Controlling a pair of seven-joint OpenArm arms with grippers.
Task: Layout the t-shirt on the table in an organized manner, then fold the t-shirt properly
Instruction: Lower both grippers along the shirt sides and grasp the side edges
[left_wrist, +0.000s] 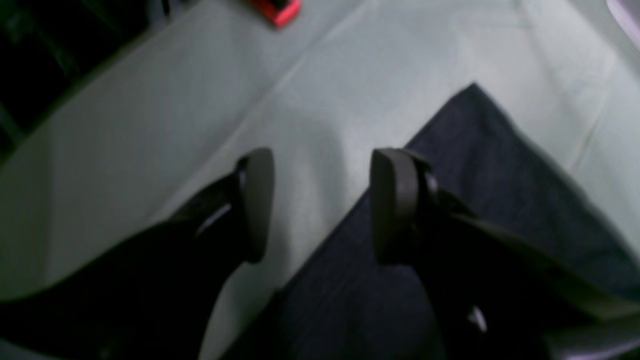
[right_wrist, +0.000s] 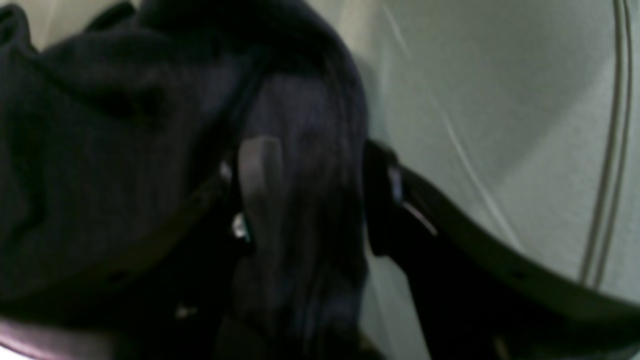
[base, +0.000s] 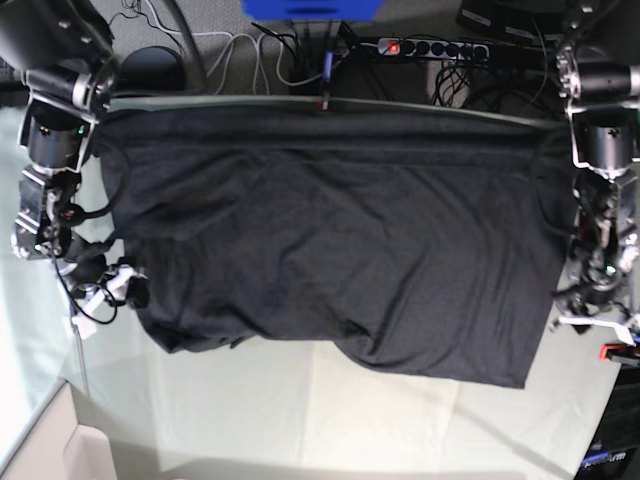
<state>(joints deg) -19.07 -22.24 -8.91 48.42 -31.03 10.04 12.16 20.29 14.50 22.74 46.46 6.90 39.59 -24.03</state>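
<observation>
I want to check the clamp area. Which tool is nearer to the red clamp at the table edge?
Left. The left tool hovers open over the table near the red clamp; the right tool, with the t-shirt between its fingers, is at the opposite side.

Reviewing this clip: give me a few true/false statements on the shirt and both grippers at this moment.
1. The t-shirt is folded into a small square. False: it lies spread wide over the table.
2. The left gripper is open with only table between its fingers. True.
3. The right gripper has dark fabric between its fingers. True.
4. A rainbow print shows on the shirt. False: only plain dark fabric shows.
</observation>
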